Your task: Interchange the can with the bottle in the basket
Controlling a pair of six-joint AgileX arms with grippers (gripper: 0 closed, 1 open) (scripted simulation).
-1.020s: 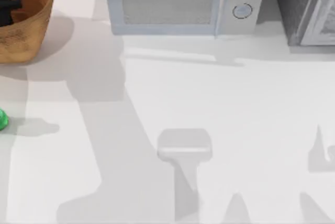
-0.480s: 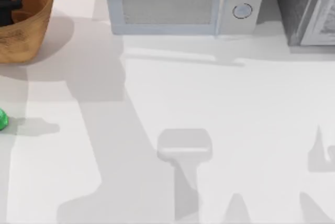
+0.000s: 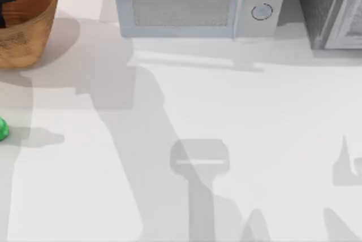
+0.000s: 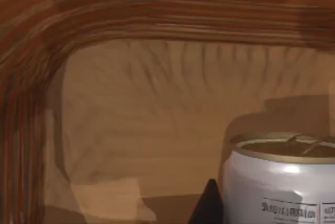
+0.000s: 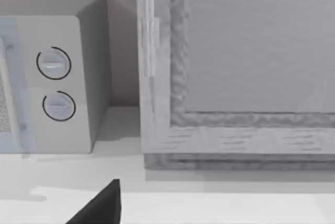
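The wicker basket (image 3: 34, 21) stands at the far left corner of the white worktop (image 3: 226, 117), and the left gripper (image 3: 5, 1) reaches into it as a dark shape at the frame's edge; whether its fingers are apart or together I cannot tell. In the left wrist view the white can (image 4: 282, 182) with its dull gold top stands upright inside the basket (image 4: 31, 77), a dark fingertip (image 4: 208, 205) just beside it. The green bottle (image 3: 2, 129) sits on the worktop near the left edge, apart from the basket, and a microwave (image 3: 198, 1) stands along the back; the right gripper's state cannot be told.
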